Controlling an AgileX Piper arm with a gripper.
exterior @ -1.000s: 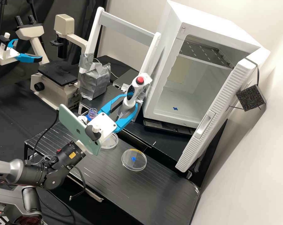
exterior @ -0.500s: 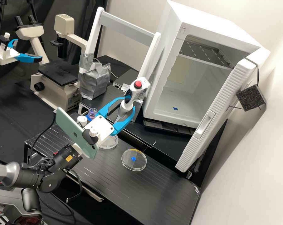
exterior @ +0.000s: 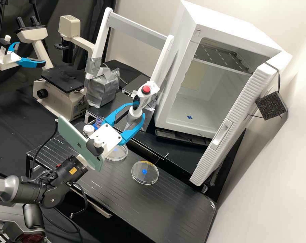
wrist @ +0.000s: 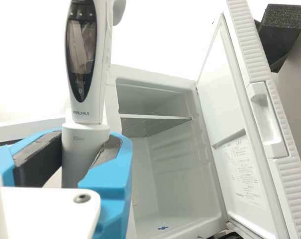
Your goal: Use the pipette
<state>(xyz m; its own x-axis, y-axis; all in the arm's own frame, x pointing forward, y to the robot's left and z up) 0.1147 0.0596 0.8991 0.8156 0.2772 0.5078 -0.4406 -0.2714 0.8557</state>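
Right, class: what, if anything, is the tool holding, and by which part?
The tool holds the pipette by its lower barrel, below the display.

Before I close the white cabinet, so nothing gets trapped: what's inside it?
A slotted shelf and, on the cabinet floor, a small blue piece; in the high view, the door covers part of the interior.

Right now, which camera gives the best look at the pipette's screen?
The wrist view: there the screen is large and faces the camera, on the pipette held between the blue fingers. In the high view, it's a small dark oval seen at a slant, near the red button.
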